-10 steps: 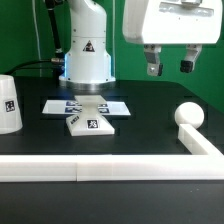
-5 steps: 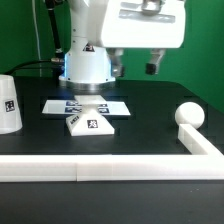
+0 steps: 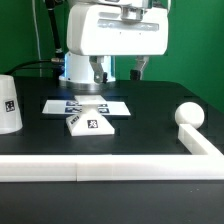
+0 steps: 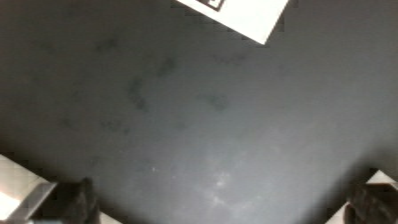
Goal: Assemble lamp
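Note:
The lamp base (image 3: 90,122) with the sloping square foot stands on the black table, at the front edge of the marker board (image 3: 88,103). The ball-shaped bulb (image 3: 187,115) sits at the exterior view's right, next to the white rail. The cup-like shade (image 3: 8,103) stands at the left edge. My gripper (image 3: 118,70) hangs open and empty above the table, behind and above the base. The wrist view shows bare dark table between the wide-apart fingertips (image 4: 39,200). A white tagged corner (image 4: 240,15) shows there too; I cannot tell which piece it is.
A white L-shaped rail (image 3: 110,168) runs along the table's front and up the right side past the bulb. The white robot pedestal (image 3: 84,58) stands behind the marker board.
My gripper has moved from above the bulb toward the exterior view's left, to above the middle of the table, still open. The lamp parts have not moved.

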You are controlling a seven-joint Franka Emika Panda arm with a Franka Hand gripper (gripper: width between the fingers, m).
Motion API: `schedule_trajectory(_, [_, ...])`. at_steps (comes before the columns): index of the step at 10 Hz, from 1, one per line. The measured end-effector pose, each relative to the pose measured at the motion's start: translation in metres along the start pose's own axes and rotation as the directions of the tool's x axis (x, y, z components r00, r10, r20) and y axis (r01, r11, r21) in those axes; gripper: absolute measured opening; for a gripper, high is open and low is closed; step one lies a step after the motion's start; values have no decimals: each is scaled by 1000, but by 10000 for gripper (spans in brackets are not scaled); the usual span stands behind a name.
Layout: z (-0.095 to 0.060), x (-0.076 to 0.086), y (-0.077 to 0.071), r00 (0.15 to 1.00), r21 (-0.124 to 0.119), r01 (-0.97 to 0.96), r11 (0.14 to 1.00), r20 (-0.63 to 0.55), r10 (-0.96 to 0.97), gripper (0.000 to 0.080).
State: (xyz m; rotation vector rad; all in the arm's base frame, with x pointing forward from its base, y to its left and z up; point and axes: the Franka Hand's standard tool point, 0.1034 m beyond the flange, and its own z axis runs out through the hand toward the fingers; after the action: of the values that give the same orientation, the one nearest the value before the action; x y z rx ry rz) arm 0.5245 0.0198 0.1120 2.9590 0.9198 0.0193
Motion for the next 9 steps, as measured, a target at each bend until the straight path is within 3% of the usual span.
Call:
schedule_trajectory(1, [-1,-3,2,996,2,-87,996,8,87,700])
schedule_trajectory(3, [8,-29,6,985,9,-163,987,48,163,700])
schedule_trajectory(6, [28,-60,11,971,45,-232,972,63,229,700])
schedule_trajectory(9, [27,-59,10,973,46,-227,973,64,224,700])
